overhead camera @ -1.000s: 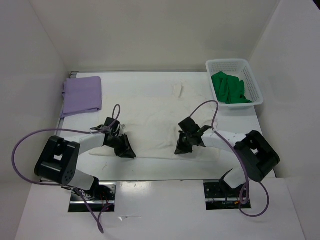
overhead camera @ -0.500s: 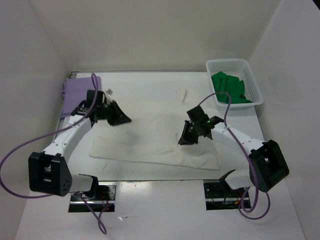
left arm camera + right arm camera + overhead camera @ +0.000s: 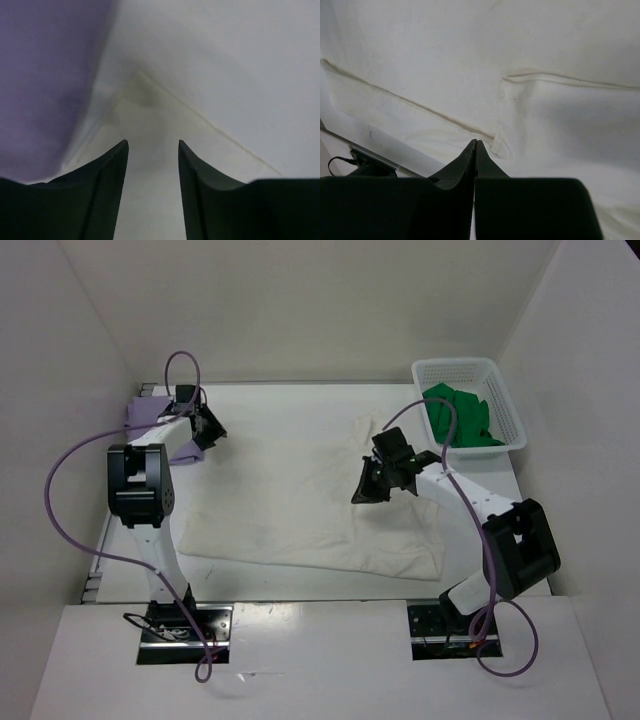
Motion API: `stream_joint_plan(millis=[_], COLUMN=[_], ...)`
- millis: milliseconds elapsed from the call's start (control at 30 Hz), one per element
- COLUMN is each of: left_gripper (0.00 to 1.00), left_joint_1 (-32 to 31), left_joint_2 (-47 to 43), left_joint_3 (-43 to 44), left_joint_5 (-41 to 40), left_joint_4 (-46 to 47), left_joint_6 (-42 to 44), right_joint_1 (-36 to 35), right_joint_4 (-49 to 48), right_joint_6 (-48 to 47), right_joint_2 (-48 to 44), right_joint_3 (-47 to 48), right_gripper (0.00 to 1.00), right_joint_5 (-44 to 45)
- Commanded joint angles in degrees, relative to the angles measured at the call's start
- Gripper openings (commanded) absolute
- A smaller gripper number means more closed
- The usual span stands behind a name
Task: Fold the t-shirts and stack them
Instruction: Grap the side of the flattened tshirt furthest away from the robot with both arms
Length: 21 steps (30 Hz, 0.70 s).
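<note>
Cream t-shirt [image 3: 290, 510] lies spread; wrist views reveal left gripper [image 3: 153, 143] parted, right gripper [image 3: 476, 142] closed.

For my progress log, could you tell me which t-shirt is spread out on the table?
The cream white cloth t-shirt; the lavender one lies folded far left, the green one bunched in the white mesh basket.

No readable text, no labels, no brand marks, no numbers, no signs in any view
</note>
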State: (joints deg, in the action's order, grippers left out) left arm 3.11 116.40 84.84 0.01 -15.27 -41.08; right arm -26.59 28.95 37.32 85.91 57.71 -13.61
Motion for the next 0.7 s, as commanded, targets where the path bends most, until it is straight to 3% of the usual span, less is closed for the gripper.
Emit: stream_joint_plan(millis=[0,233,667], left_gripper=[0.54,0.55,0.45], left_joint_1=[0.49,0.49,0.49], left_joint_2=[3.63,9.8,14.56], left_joint_3=[10.4,15.01,17.99], left_joint_5=[-7.48,-10.38,-7.92], left_joint_4=[0.77,-1.96,-2.49], left_joint_6=[4.94,8.12,8.74], right_joint_1=[0.92,2.07,2.59], right_joint_4=[-2.85,-3.46,-4.52], right_joint_6=[-1.55,-2.16,-2.16], right_joint_2=[0.57,1.72,3.83], right_joint_3=[2.32,2.32,3.37], right_gripper=[0.0,0.03,0.06], right_joint_5=[-0.81,-0.81,-0.81])
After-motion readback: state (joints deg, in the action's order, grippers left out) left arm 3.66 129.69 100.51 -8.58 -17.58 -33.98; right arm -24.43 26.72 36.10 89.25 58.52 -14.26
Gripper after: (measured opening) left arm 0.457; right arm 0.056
